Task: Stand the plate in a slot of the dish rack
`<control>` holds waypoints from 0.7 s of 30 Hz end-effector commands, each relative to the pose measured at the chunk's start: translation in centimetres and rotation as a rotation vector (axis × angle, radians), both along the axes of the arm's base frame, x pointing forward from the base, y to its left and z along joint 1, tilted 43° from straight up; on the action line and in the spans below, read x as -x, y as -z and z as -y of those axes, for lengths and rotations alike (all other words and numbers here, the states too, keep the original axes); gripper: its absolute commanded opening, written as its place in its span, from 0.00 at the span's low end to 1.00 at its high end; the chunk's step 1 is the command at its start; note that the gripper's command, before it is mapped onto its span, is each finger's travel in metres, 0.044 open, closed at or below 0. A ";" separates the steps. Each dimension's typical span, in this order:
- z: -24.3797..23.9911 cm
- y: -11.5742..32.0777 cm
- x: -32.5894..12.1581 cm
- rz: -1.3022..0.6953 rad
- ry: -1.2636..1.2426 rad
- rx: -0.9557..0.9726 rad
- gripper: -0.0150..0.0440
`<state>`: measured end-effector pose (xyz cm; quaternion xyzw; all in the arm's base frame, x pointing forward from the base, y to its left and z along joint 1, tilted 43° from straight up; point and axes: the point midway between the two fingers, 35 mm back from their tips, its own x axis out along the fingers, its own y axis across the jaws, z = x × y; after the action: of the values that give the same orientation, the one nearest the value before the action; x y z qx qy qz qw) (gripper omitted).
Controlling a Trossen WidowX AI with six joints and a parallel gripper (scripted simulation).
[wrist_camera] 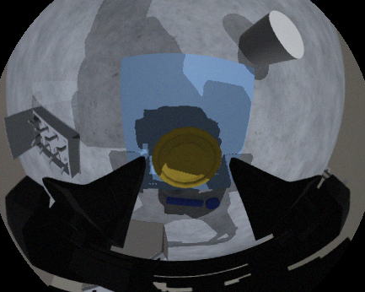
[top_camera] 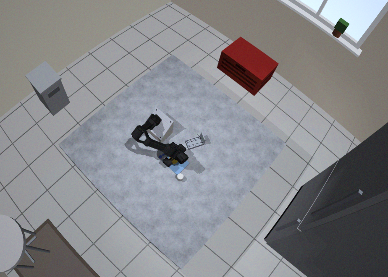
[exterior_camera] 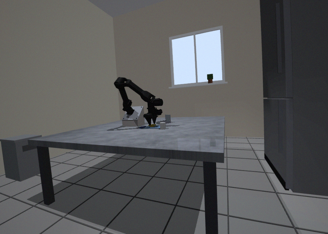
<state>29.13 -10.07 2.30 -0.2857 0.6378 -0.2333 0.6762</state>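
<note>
A grey mottled stone-look table top (top_camera: 219, 117) on dark legs is carrying several things. A light blue square mat (wrist_camera: 212, 81) is lying flat on it, and a small white cylindrical cup (top_camera: 179, 176) is standing just beside the mat. A grey wire dish rack (top_camera: 195, 141) and the arm's pale wedge-shaped base block (top_camera: 165, 125) are also sitting on it.
</note>
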 end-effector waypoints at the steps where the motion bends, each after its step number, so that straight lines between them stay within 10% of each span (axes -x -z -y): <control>1: 0.5 0.7 0.1 -0.006 -0.003 0.002 0.93; 21: 0.9 1.2 0.1 -0.006 -0.003 0.004 0.83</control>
<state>28.97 -11.00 1.15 -0.2876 0.6392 -0.2336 0.6739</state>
